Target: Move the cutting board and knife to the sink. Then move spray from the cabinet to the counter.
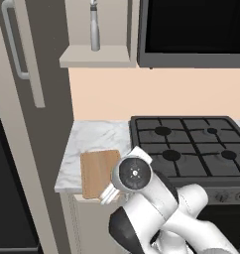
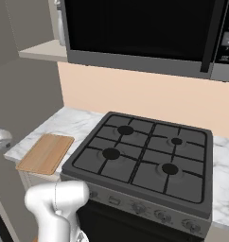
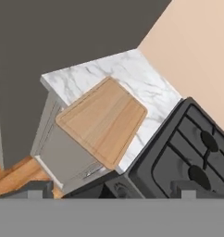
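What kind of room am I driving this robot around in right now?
A home kitchen, rendered. A black gas stovetop sits in a white marble counter, a wooden cutting board lies on the counter beside it, and a spray bottle stands on an open cabinet shelf above.

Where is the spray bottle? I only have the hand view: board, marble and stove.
Observer: The spray stands upright on the shelf of the open cabinet, above the counter left of the stove.
Operator: What hangs over the stove?
Observer: A black-fronted microwave, right beside that shelf.
Operator: Anything left of the shelf?
Observer: A door panel with a long grey bar handle, seen in the left base view.
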